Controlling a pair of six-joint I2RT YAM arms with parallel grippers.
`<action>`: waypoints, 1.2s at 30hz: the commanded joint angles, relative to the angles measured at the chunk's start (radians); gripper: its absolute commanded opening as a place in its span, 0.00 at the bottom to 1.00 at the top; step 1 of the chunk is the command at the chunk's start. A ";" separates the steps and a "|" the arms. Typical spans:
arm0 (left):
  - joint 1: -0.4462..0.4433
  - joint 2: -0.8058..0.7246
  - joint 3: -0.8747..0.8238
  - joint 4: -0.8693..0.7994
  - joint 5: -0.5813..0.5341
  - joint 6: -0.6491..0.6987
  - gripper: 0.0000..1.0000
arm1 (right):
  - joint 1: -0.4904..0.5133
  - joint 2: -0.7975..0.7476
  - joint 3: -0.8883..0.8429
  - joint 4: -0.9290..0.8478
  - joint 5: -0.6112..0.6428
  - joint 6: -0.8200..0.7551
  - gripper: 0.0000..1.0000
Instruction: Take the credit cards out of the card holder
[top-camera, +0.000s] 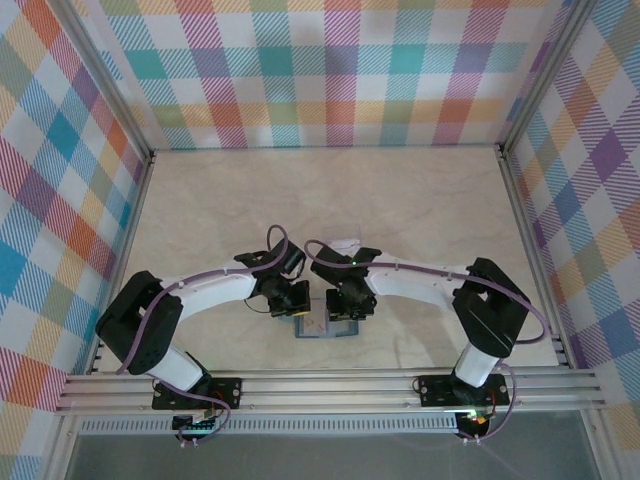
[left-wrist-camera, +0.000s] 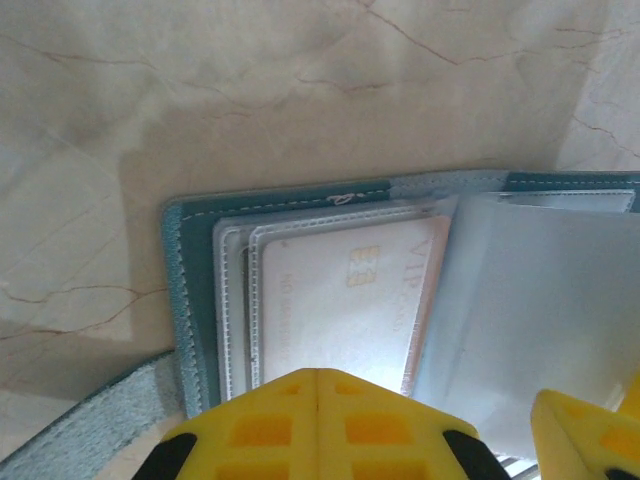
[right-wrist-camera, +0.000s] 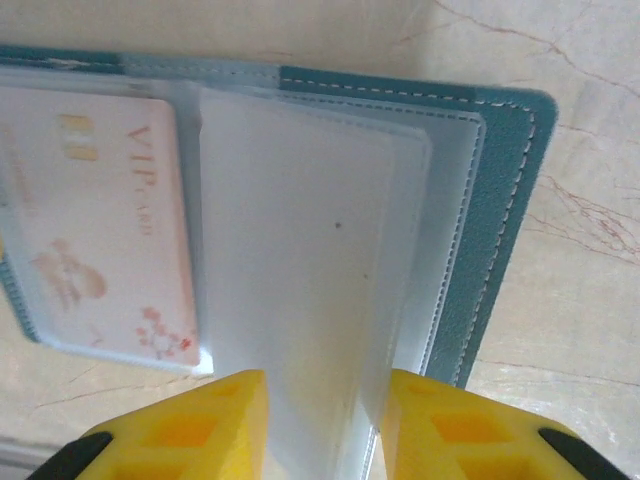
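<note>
Card holder (top-camera: 324, 328) lies open under both wrists.
Left gripper (left-wrist-camera: 318, 400) closed over pale card (left-wrist-camera: 345, 300); right gripper (right-wrist-camera: 322, 420) part open over clear sleeve (right-wrist-camera: 290, 260).

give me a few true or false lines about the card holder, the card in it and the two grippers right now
1. The card holder lies open on the marble table. True.
2. The pale VIP card lies loose on the table beside the holder. False: it sits in a clear sleeve inside the holder.
3. The left gripper has its yellow fingers shut together, over the card's near edge. True.
4. The right gripper is shut tight with nothing between its fingers. False: its fingers stand apart with a clear plastic sleeve between them.
5. The holder is red leather. False: it is teal with pale stitching.
</note>
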 joint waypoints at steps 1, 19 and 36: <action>-0.012 0.019 -0.014 0.016 0.019 -0.012 0.06 | -0.014 -0.061 -0.019 0.028 -0.029 0.016 0.36; -0.015 0.032 -0.005 -0.002 0.007 -0.002 0.05 | -0.063 -0.148 -0.030 0.004 0.011 0.038 0.35; -0.016 0.053 0.003 -0.008 0.010 0.004 0.05 | -0.100 -0.071 -0.215 0.552 -0.340 0.167 0.19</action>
